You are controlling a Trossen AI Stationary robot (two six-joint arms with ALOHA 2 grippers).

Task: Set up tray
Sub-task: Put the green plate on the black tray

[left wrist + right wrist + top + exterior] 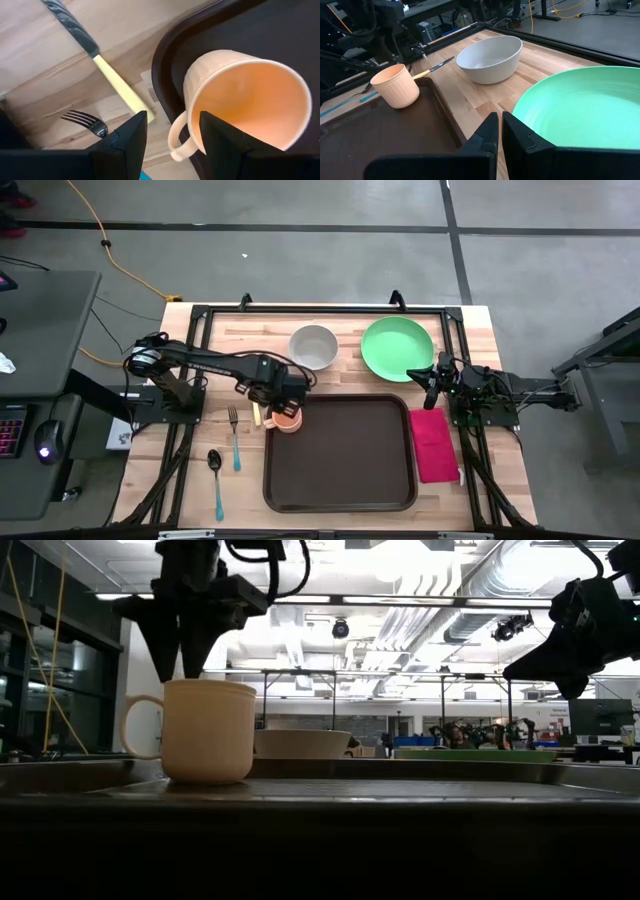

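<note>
The large dark brown rectangular plastic tray (340,455) is lying mid-table at the front edge, its far left corner under the left gripper (283,404), whose fingers are standing spread just above the rim of the peach ribbed ceramic mug (288,420), gripping nothing. The right gripper (429,383) is hanging pressed together over the round green plate (392,345). The tray is carrying only the mug; the mug's inside is sitting empty. The white round bowl (313,346) is resting beyond the tray, empty.

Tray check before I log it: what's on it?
Only a peach mug stands upright in the tray's corner, below the open left gripper. Nothing else shows there.
</note>
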